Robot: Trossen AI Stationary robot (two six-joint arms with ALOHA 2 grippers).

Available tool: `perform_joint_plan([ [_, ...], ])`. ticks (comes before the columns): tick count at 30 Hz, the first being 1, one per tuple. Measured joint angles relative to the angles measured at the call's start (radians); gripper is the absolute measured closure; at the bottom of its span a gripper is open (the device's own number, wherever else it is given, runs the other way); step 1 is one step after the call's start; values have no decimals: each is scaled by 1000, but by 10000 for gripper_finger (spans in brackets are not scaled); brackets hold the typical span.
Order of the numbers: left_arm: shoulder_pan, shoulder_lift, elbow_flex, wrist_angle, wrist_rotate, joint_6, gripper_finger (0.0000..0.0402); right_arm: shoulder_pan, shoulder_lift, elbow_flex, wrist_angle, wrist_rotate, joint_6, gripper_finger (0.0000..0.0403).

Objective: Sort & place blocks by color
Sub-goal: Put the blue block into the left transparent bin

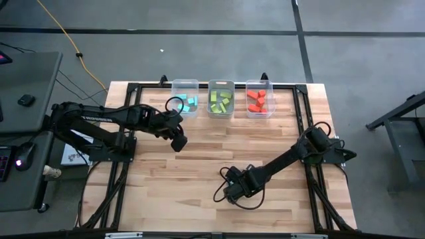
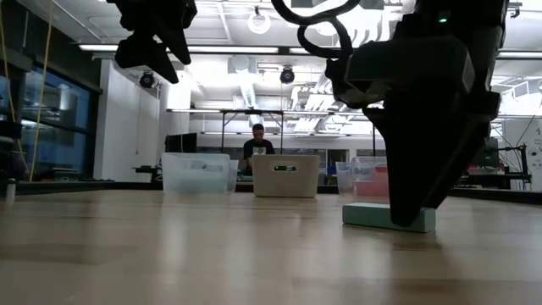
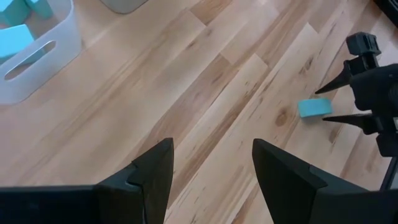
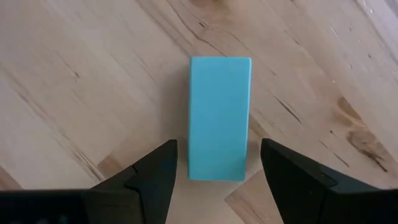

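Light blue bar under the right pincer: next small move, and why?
Probably lower the right pincer straight down and close on the light blue bar. Its fingers stand open, straddling the near end of the bar, which lies flat on the table, the last block outside the bins. The left pincer waits open near the bin with blue blocks.

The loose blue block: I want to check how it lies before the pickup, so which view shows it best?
The right wrist view: the blue block is in mid-frame, flat on the table between the open right gripper fingers. The low view shows one side, the left wrist view a small patch, and the high view hides it under the gripper.
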Motion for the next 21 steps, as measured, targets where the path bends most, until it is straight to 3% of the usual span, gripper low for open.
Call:
perform_joint_plan([
  [4, 0, 0, 0, 0, 0, 0, 204, 0, 1, 0, -2, 1, 1, 193],
  [12, 0, 0, 0, 0, 0, 11, 204, -7, 1, 0, -8, 2, 2, 268],
  [21, 0, 0, 0, 0, 0, 12, 204, -16, -1, 0, -7, 0, -10, 303],
])
